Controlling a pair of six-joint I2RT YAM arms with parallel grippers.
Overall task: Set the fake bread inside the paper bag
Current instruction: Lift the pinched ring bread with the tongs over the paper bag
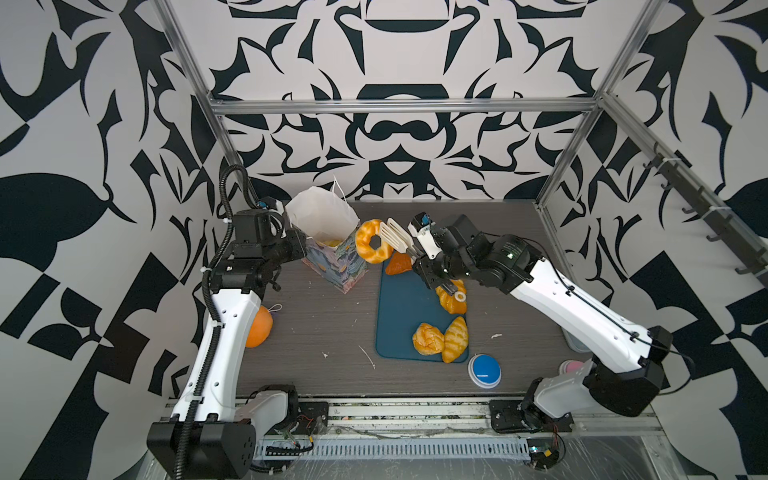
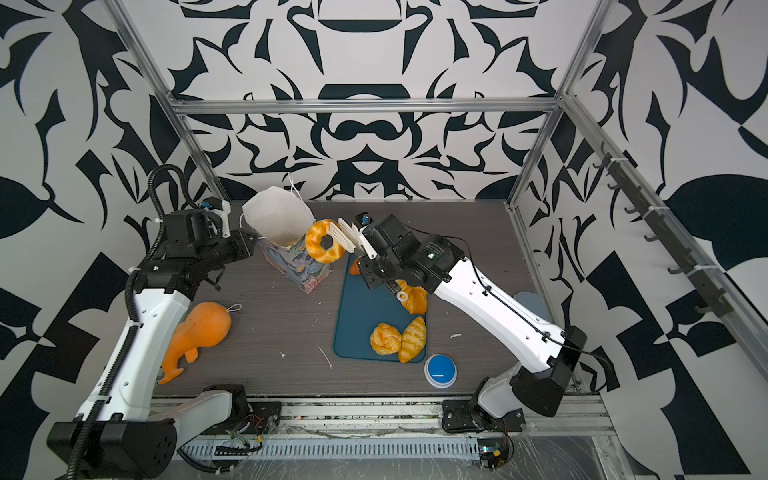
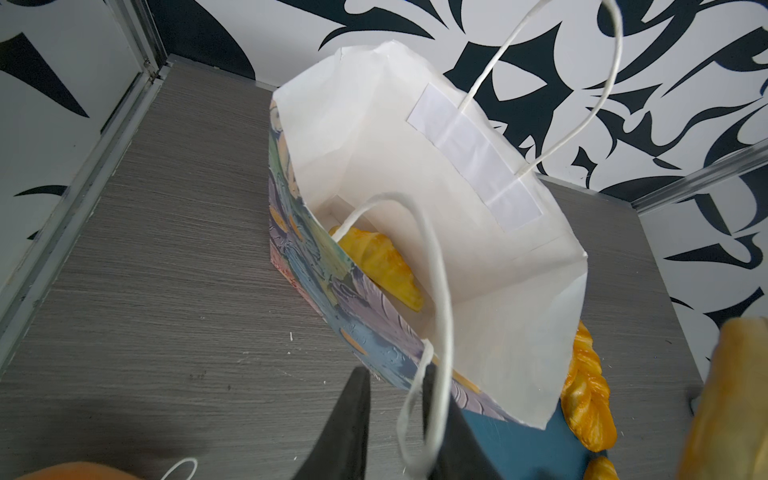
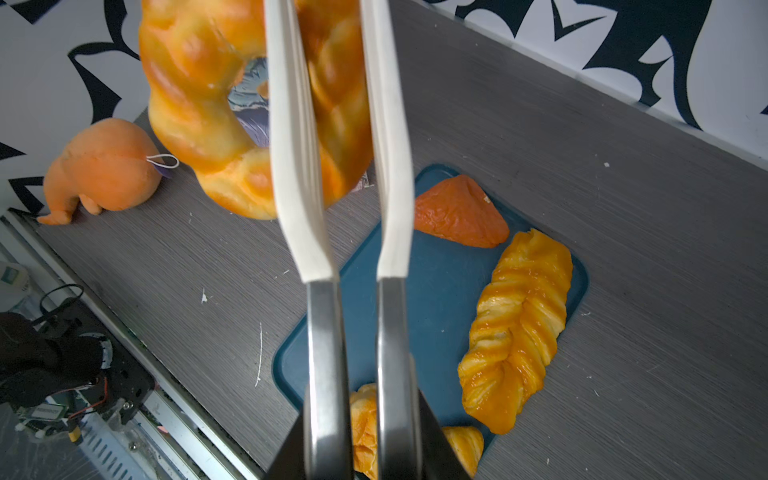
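Observation:
The paper bag (image 1: pixel 332 266) (image 2: pixel 291 262) stands open at the back left, and one golden croissant (image 3: pixel 382 266) lies inside it. My left gripper (image 1: pixel 301 249) (image 3: pixel 399 415) is at the bag's near rim, fingers apart, with the string handle (image 3: pixel 440 291) hanging between them. My right gripper (image 1: pixel 430 272) (image 4: pixel 361 449) is shut on the metal handles of white-tipped tongs (image 1: pixel 399 237) (image 4: pixel 390 166). The tongs clamp a ring bread (image 1: pixel 372 241) (image 2: pixel 324 241) (image 4: pixel 199 104) in the air just right of the bag's mouth.
On the blue board (image 1: pixel 403 316) lie a dark orange triangle (image 1: pixel 398 264), a braided loaf (image 1: pixel 453 301), a round bun (image 1: pixel 428 338) and a croissant (image 1: pixel 456 338). An orange plush toy (image 2: pixel 203 328) lies front left. A blue button (image 1: pixel 485 370) sits front right.

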